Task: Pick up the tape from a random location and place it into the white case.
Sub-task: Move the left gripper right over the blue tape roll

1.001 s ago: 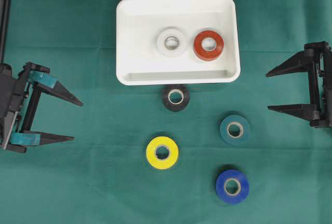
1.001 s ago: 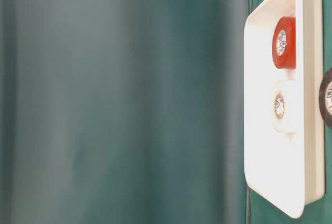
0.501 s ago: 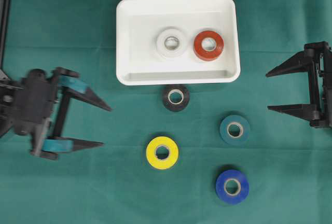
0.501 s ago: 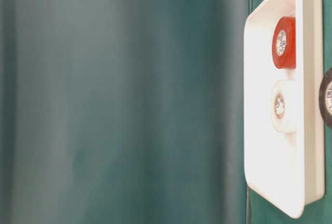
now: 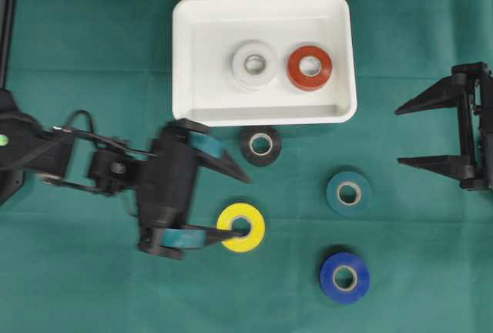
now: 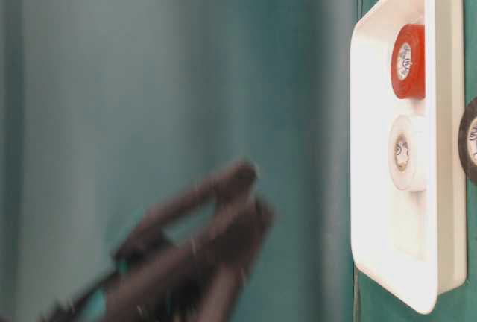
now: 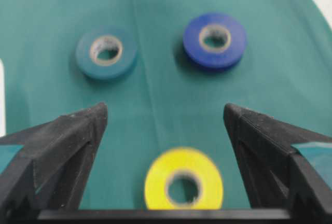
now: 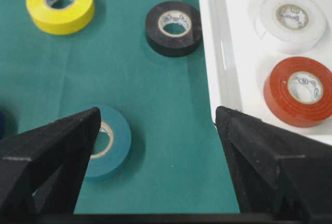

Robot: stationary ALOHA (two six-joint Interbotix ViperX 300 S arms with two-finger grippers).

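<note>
Counting two rolls, white [image 5: 255, 63] and red [image 5: 310, 67], already in the white case [image 5: 192, 9]; four lie on the bench. Left gripper [image 5: 240, 205] gapes wide over the yellow tape [image 5: 250, 221], gripping nothing; right gripper [image 5: 400, 136] open, idle.

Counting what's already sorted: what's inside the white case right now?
Inside the white case lie a white tape roll and a red tape roll, side by side. Nothing covers its floor.

Glossy plastic white case [image 5: 264, 110], matt cloth [image 5: 92, 40]
</note>
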